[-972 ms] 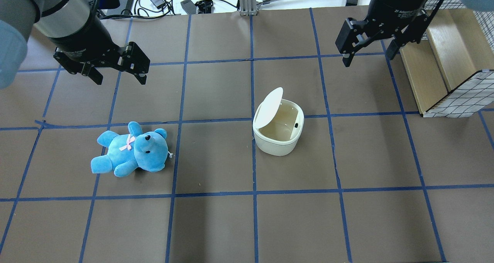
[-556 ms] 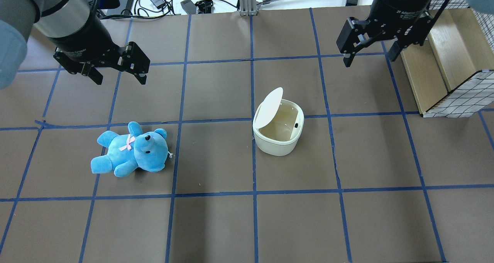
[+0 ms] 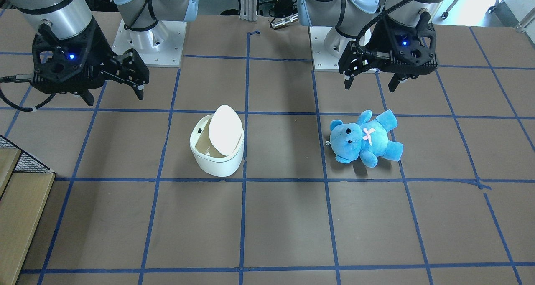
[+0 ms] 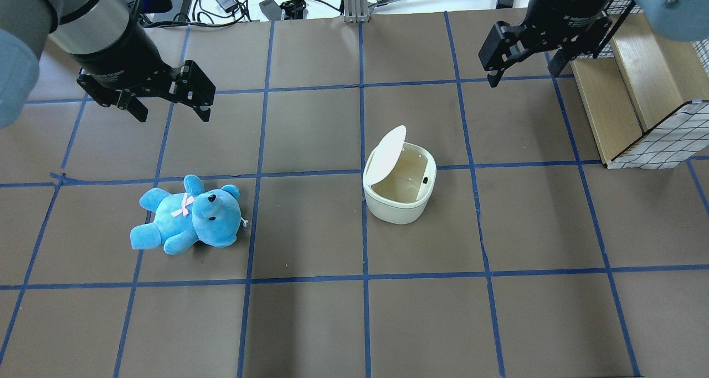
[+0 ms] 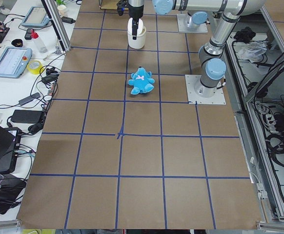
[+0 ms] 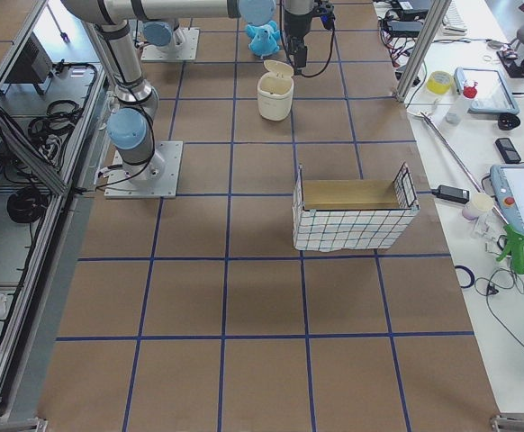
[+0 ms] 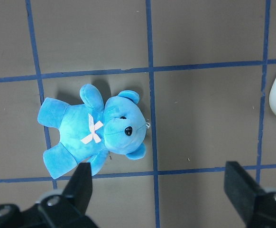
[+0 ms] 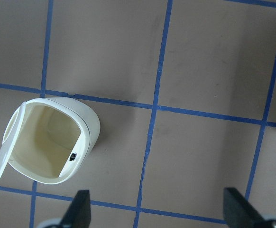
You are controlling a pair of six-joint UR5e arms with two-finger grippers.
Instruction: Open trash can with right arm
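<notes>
The trash can is a small white tub standing near the table's middle, with its flat lid tipped up on edge and the cream inside showing. It also shows in the front-facing view and at the lower left of the right wrist view. My right gripper hangs open and empty above the table, well beyond the can and to its right, not touching it; it also shows in the front-facing view. My left gripper is open and empty above the blue plush bear.
A wooden crate with wire-grid sides stands at the table's right edge, close to my right gripper. Cables and small devices lie along the far edge. Blue tape lines divide the brown table into squares.
My right gripper has moved a little toward the far edge of the table, still open. The trash can, its raised lid, the bear and my left gripper have not moved.
</notes>
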